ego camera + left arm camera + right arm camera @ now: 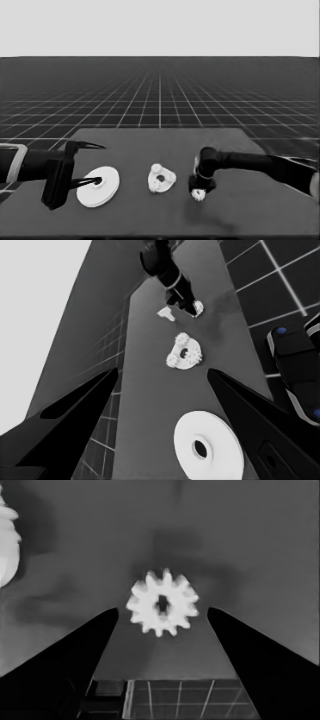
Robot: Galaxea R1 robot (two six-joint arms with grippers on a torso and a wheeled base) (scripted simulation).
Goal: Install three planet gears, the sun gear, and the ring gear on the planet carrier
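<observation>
Hovering over a loose gear [162,608], the right gripper [199,194] hangs with its fingers spread and nothing between them; the gear lies flat on the table [150,210], just to the right of the smaller round part [161,178], which serves as the landmark. That smaller part sits mid-table and already carries gears [184,354] on its face; how many is hard to count, since they blur into one lumpy white shape. To its left lies the larger round part [98,186], flat, with the parked left gripper [92,182] waiting over it, fingers apart and holding nothing. Judging by this, the step in hand is picking up the loose gear; the next move calls for lowering the fingers either side of its teeth, closing squarely, then carrying it left onto the smaller part. A thin white piece [166,314] lies beyond the smaller part in the left wrist view, near the right arm; the head view hides it behind that arm.
</observation>
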